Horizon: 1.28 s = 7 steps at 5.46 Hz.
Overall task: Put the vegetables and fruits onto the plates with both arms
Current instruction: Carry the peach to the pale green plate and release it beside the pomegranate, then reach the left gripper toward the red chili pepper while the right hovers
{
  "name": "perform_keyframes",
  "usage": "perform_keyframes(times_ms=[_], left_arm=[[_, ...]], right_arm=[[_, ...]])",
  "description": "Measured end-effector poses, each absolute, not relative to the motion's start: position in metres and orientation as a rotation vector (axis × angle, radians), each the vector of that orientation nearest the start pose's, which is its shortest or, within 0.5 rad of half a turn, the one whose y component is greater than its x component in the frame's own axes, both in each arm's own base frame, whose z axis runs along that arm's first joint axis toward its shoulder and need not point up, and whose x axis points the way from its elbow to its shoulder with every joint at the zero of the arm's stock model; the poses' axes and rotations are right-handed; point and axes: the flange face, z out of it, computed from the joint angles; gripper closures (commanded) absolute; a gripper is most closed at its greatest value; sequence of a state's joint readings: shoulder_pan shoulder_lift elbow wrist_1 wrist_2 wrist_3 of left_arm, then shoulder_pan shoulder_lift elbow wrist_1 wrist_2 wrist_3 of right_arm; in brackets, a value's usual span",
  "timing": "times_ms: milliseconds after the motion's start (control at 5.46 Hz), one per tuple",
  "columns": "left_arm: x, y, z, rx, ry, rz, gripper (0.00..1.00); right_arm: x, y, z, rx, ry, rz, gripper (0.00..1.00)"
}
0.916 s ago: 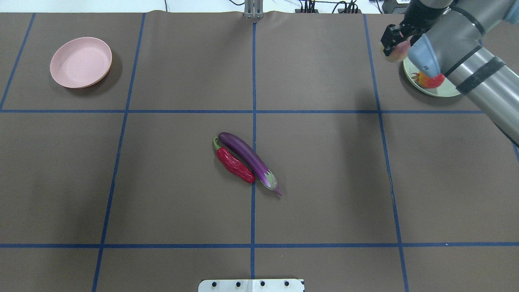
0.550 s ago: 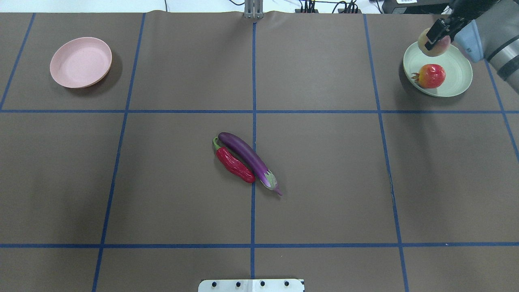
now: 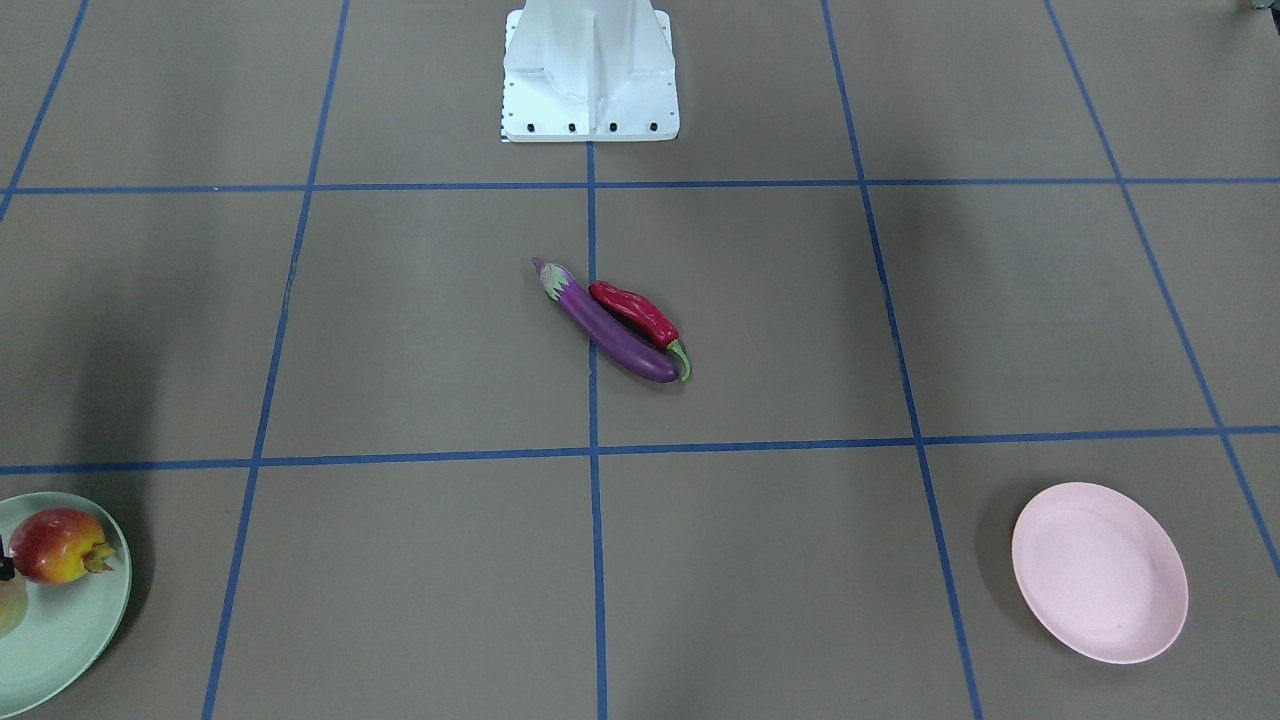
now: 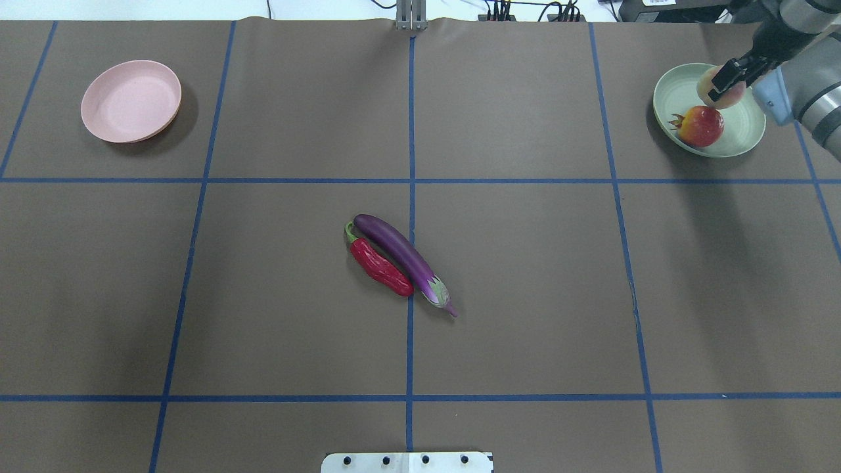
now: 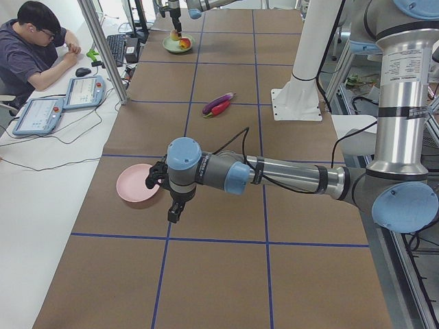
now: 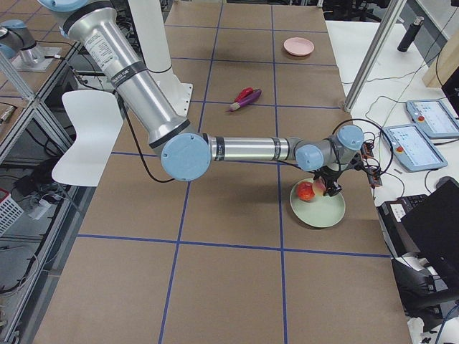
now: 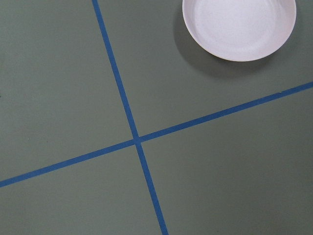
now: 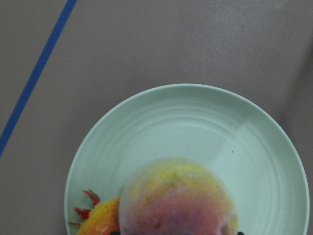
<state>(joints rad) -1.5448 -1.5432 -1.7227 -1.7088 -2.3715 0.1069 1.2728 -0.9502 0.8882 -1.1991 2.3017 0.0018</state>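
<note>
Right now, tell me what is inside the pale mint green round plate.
A round red-and-yellow pomegranate lies in the plate. The right tool holds a yellow-pink peach over it; the plate's floor beneath the peach is hidden.

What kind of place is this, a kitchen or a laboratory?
Probably a robotics laboratory, not a kitchen: the table carries a blue tape grid, and an operator sits beside two teach pendants.

Two plates: one pink plate [image 4: 131, 100], one mint plate [image 4: 677, 89]. Two fruits at the mint plate: pomegranate [image 4: 702, 126], peach [image 4: 728, 100]. Two vegetables well apart from it: eggplant [image 4: 401, 256], chili pepper [image 4: 381, 266]. My two arms: left arm [image 5: 288, 175], right arm [image 4: 818, 98].
</note>
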Motion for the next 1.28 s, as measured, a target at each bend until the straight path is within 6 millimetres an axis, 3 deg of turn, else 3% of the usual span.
perform_keyframes(times_ms=[183, 366, 733, 916, 1283], left_arm=[[-0.049, -0.493, 0.58, 0.281, 0.787, 0.23, 0.0], [-0.049, -0.494, 0.579, 0.281, 0.787, 0.229, 0.0], [-0.045, -0.497, 0.569, 0.285, 0.794, 0.203, 0.0], [-0.023, -0.507, 0.545, 0.286, 0.815, 0.152, 0.0], [0.083, -0.537, 0.458, 0.244, 0.918, 0.049, 0.0]], right_arm=[[-0.159, -0.745, 0.567, 0.192, -0.759, -0.375, 0.01], [-0.165, -0.747, 0.541, 0.201, -0.77, -0.319, 0.01], [-0.204, -0.736, 0.472, 0.203, -0.824, -0.186, 0.01], [-0.222, -0.725, 0.445, 0.204, -0.853, -0.146, 0.01], [-0.231, -0.705, 0.425, 0.213, -0.883, -0.122, 0.01]])
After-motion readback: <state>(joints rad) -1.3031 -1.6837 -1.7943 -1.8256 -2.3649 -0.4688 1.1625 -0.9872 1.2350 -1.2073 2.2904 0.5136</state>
